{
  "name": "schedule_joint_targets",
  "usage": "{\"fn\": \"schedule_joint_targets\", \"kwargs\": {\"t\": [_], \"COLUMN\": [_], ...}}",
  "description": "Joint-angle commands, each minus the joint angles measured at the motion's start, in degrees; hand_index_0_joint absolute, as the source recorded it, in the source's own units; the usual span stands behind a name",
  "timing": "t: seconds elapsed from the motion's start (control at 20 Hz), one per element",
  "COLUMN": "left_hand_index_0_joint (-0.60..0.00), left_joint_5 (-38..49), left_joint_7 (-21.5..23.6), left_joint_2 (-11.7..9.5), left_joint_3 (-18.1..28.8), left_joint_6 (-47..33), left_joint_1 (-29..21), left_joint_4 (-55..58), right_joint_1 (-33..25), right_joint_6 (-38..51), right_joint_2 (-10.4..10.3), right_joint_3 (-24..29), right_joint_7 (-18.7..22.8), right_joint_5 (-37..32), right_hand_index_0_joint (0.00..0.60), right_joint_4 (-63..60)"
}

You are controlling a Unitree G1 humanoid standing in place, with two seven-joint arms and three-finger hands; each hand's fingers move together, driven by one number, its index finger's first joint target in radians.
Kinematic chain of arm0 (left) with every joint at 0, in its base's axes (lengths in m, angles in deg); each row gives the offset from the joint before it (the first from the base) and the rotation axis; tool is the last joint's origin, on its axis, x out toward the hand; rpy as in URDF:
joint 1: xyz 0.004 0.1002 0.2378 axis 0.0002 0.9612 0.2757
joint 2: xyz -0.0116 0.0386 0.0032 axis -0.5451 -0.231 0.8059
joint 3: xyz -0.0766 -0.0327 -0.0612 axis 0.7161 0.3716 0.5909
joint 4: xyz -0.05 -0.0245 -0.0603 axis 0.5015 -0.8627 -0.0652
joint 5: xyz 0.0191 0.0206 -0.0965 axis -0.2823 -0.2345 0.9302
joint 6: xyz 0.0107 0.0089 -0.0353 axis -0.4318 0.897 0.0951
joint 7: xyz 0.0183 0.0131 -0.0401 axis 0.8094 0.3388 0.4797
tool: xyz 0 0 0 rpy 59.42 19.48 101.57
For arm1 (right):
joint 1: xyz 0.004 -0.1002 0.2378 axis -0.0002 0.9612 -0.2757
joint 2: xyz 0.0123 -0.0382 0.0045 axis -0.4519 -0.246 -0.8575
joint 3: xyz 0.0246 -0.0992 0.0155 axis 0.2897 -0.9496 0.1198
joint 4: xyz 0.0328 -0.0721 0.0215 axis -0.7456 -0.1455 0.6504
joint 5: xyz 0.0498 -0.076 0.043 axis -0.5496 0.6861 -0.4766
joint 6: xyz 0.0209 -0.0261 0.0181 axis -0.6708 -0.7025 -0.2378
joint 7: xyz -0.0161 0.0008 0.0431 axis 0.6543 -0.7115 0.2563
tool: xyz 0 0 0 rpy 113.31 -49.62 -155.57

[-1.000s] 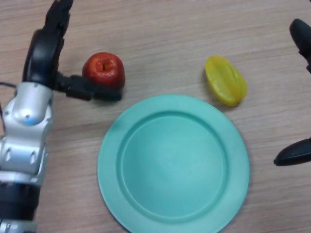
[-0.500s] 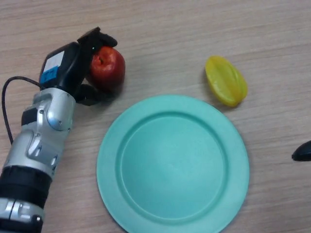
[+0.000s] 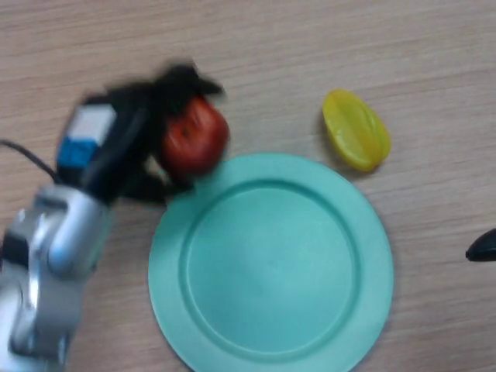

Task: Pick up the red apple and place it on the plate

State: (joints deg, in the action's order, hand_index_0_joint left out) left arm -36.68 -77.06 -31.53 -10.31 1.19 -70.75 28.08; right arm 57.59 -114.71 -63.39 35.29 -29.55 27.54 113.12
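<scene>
The red apple (image 3: 195, 139) is in my left hand (image 3: 143, 124), whose fingers curl over its top and underside. The hand holds it just off the far left rim of the round teal plate (image 3: 271, 260), which lies in the middle of the wooden table. Part of the apple's left side is hidden by the hand. Only a black tip of my right hand (image 3: 482, 248) shows at the right edge, near the plate's right side.
A yellow star fruit (image 3: 355, 128) lies on the table beyond the plate's far right rim.
My left hand closed round the apple and has moved it right and nearer, towards the plate's rim. The right hand has stayed at the right edge.
</scene>
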Motion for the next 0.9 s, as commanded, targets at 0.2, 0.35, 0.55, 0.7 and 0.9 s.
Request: {"fn": "schedule_joint_targets", "kwargs": {"t": [0.2, 0.35, 0.55, 0.7, 0.9], "left_hand_index_0_joint": [-0.600, -0.600, -0.250, 0.000, 0.000], "left_joint_5": [-2.13, -2.52, -3.07, -5.32, 2.90], "left_joint_7": [1.96, 4.45, 4.25, 2.01, -2.98], "left_joint_2": [1.97, 3.01, 2.69, 2.35, 4.01], "left_joint_3": [-1.24, -1.61, -2.25, -1.94, -0.58], "left_joint_6": [-5.80, -7.67, -8.54, -8.85, 0.48], "left_joint_1": [7.67, 8.09, 7.76, 8.20, 8.96], "left_joint_4": [9.10, 7.99, 7.18, 8.44, 18.83], "right_joint_1": [-1.10, -0.95, -0.94, -1.05, -1.41], "right_joint_6": [7.97, 7.88, 7.86, 7.61, 6.99], "right_joint_2": [2.30, 2.07, 1.97, 1.68, 2.03], "right_joint_3": [2.99, 2.59, 2.39, 2.06, 2.17], "right_joint_7": [0.94, 0.75, 0.47, -0.12, -0.10], "right_joint_5": [-2.60, -1.84, -1.19, -0.09, -0.11], "right_hand_index_0_joint": [0.000, 0.000, 0.000, 0.000, 0.000], "right_joint_4": [2.69, 2.84, 2.88, 2.55, 2.58]}}
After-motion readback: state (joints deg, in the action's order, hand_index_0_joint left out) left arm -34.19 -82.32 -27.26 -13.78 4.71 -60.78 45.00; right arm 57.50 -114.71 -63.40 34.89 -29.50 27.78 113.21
